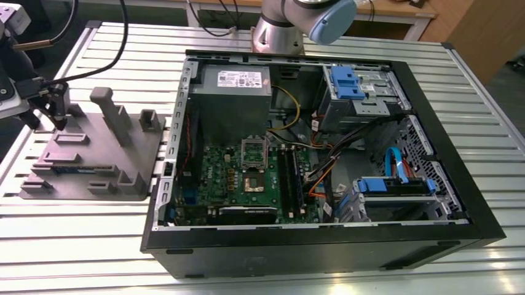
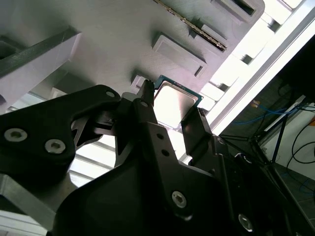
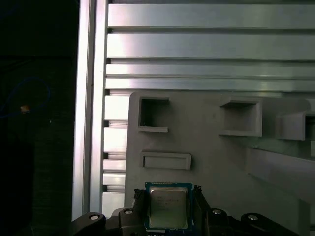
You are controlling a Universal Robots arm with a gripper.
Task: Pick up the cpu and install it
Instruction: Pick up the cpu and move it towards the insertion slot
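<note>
Your gripper [image 3: 168, 194] clasps cpu [image 3: 168, 210] by two opposite edges, fingers narrowly parted; socket [image 1: 252, 180] at 4 o'clock, exterior view.

Your arm [image 1: 275, 31] is a smooth silver-grey tube, and its joint is closed by a rounded light-blue cap [image 1: 332, 21]. Two black cables [image 1: 125, 27] run in loose curves to the wrist end. In the exterior view your gripper [image 1: 51, 114] is black and thin. In the second wrist view the gripper [image 2: 172, 105] is built from matte black plates and links [image 2: 54, 132] with rounded outlines. These are fastened with silver socket-head screws [image 2: 178, 198], some of them set in pairs. Its fingers [image 2: 147, 113] are narrow, flat black bars, each with small recessed holes along its length. In the first wrist view the gripper [image 3: 168, 206] has round-headed screws [image 3: 93, 217] in its black body.
</note>
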